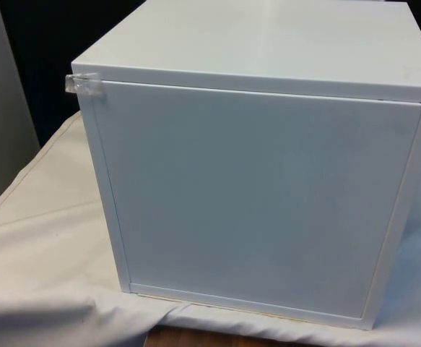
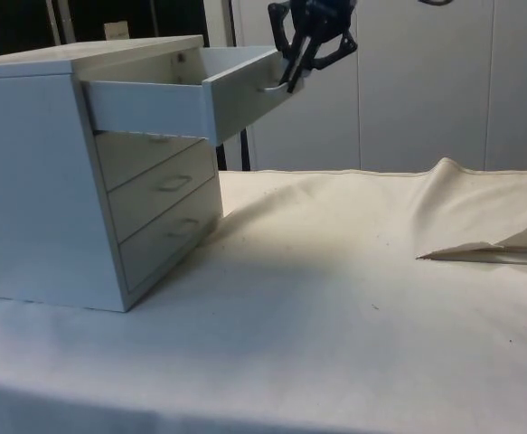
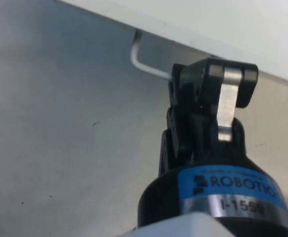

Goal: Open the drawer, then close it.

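A white chest of drawers [image 2: 37,181] stands on the cloth-covered table and turns its plain back [image 1: 268,195] to the front view. Its top drawer [image 2: 182,99] is pulled far out, and its front panel hangs well clear of the body. My black gripper [image 2: 292,81] is at that drawer's front, shut on its thin metal handle [image 2: 272,87]. In the wrist view the handle [image 3: 146,64] runs in between the fingers [image 3: 226,98] of the gripper [image 3: 205,74], below the drawer front's edge.
The three lower drawers [image 2: 168,185] are shut, each with a small handle. A raised fold of the white cloth [image 2: 480,240] lies to the side view's right. A piece of clear tape [image 1: 84,84] sticks to the chest's upper back corner.
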`<state>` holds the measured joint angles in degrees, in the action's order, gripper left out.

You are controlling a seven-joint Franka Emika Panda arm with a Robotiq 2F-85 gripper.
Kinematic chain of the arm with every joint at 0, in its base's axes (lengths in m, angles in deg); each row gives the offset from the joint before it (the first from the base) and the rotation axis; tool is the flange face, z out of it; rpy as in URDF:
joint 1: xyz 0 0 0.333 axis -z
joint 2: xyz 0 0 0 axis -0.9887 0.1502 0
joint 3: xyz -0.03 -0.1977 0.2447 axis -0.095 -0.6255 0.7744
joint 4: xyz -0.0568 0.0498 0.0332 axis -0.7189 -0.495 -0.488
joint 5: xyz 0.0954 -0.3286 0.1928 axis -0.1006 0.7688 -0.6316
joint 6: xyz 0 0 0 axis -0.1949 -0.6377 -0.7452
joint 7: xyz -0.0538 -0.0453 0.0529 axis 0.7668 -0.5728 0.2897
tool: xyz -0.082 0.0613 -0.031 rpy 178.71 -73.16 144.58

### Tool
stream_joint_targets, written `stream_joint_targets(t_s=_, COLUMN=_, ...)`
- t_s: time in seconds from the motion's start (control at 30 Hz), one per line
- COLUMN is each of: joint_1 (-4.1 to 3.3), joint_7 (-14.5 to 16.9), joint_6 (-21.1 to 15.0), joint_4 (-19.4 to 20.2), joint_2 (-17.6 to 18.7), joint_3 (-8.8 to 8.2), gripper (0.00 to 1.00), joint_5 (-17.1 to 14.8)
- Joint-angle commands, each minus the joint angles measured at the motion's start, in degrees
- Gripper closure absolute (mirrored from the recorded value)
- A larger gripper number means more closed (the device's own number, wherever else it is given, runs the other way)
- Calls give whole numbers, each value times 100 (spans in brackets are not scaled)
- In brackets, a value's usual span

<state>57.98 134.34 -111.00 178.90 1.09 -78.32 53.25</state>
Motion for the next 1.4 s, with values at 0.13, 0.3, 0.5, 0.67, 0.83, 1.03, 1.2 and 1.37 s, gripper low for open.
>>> stream_joint_targets(t_s=0.13, joint_1=17, joint_7=-63, joint_6=-40, joint_4=138, joint_2=-201, joint_3=17, gripper=100, joint_5=17)
stream_joint_targets(t_s=0.3, joint_1=29, joint_7=-149, joint_6=-23, joint_4=178, joint_2=-258, joint_3=34, gripper=100, joint_5=29)
stream_joint_targets(t_s=0.5, joint_1=29, joint_7=-201, joint_6=-23, joint_4=166, joint_2=-241, joint_3=46, gripper=100, joint_5=29)
stream_joint_targets(t_s=0.67, joint_1=17, joint_7=-206, joint_6=-6, joint_4=166, joint_2=-235, joint_3=34, gripper=88, joint_5=23)
stream_joint_targets(t_s=0.83, joint_1=17, joint_7=-212, joint_6=-11, joint_4=166, joint_2=-241, joint_3=29, gripper=60, joint_5=17)
stream_joint_targets(t_s=1.03, joint_1=17, joint_7=-212, joint_6=-11, joint_4=160, joint_2=-235, joint_3=29, gripper=23, joint_5=17)
stream_joint_targets(t_s=1.2, joint_1=34, joint_7=-241, joint_6=-17, joint_4=218, joint_2=-269, joint_3=63, gripper=3, joint_5=34)
stream_joint_targets(t_s=1.37, joint_1=92, joint_7=-241, joint_6=11, joint_4=435, joint_2=-476, joint_3=132, gripper=0, joint_5=74)
